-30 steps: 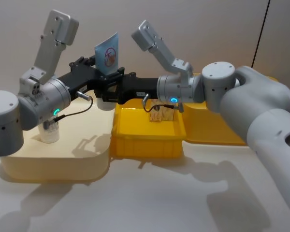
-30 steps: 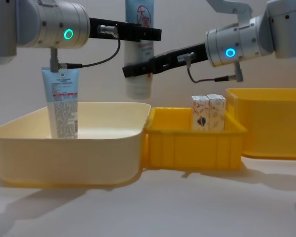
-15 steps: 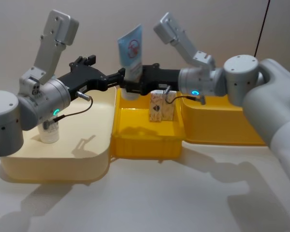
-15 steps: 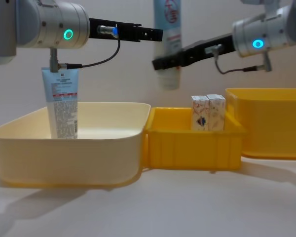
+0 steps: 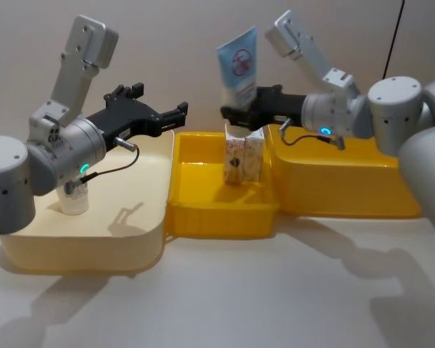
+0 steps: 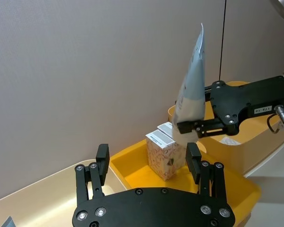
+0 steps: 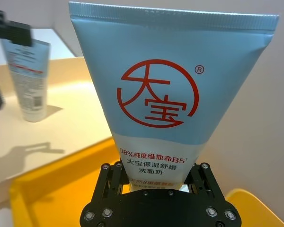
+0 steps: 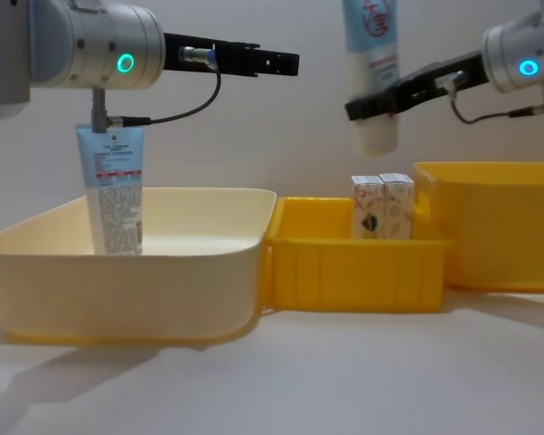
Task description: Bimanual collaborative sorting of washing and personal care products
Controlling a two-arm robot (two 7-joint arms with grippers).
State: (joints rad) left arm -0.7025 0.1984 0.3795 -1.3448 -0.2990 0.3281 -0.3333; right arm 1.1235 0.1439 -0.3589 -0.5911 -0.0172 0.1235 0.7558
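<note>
My right gripper is shut on the lower end of a pale-blue tube with a red round mark, holding it upright in the air above two white cartons. The right wrist view shows the tube gripped close up. The cartons stand side by side in the small yellow bin. My left gripper is open and holds nothing, hovering over the far right corner of the cream bin. A second pale-blue tube stands upright at the cream bin's left side.
A larger yellow bin sits to the right of the small yellow bin; all three bins touch in a row. A plain wall stands close behind them. Bare white tabletop lies in front.
The right gripper has carried the tube rightward, from between the left gripper's fingers over the cream bin's edge to above the cartons. The left arm has stayed put, fingers open.
</note>
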